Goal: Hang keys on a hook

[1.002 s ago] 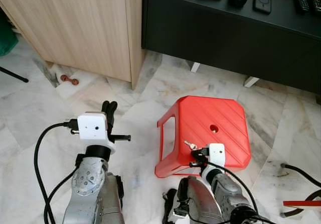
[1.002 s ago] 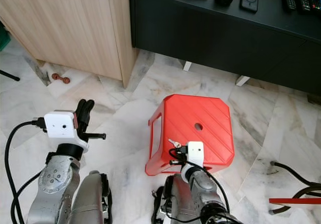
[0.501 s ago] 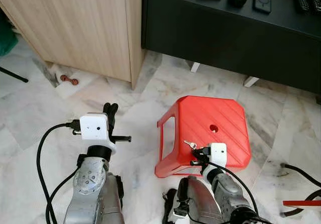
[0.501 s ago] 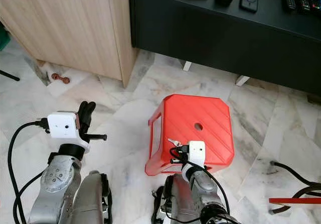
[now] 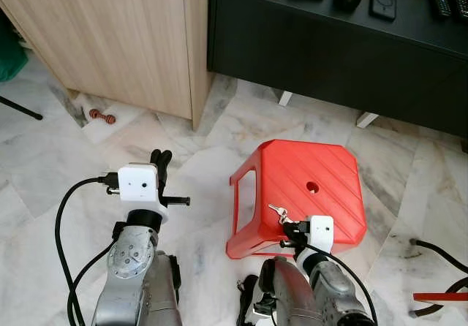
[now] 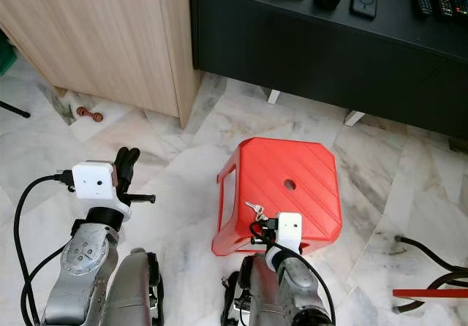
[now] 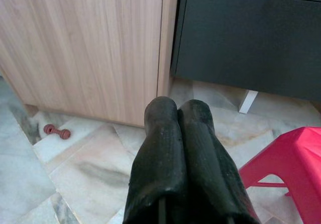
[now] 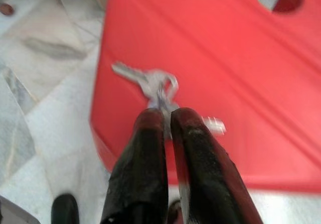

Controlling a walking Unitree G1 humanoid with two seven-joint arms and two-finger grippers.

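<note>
A small bunch of silver keys sits at the near left edge of the red plastic stool. My right gripper reaches it from the near side. In the right wrist view the two black fingers stand almost together, with the key ring lying on the stool at their tips; the picture is blurred. My left gripper is held up over the marble floor to the left of the stool. Its fingers are pressed together with nothing in them.
A light wooden cabinet stands at the back left, with a black low console beside it holding a phone and remotes. A small brown toy lies on the floor by the cabinet. Black cables lie at the right.
My right wrist has drawn back a little toward me, while the keys stay at the stool's edge. The left arm has hardly moved.
</note>
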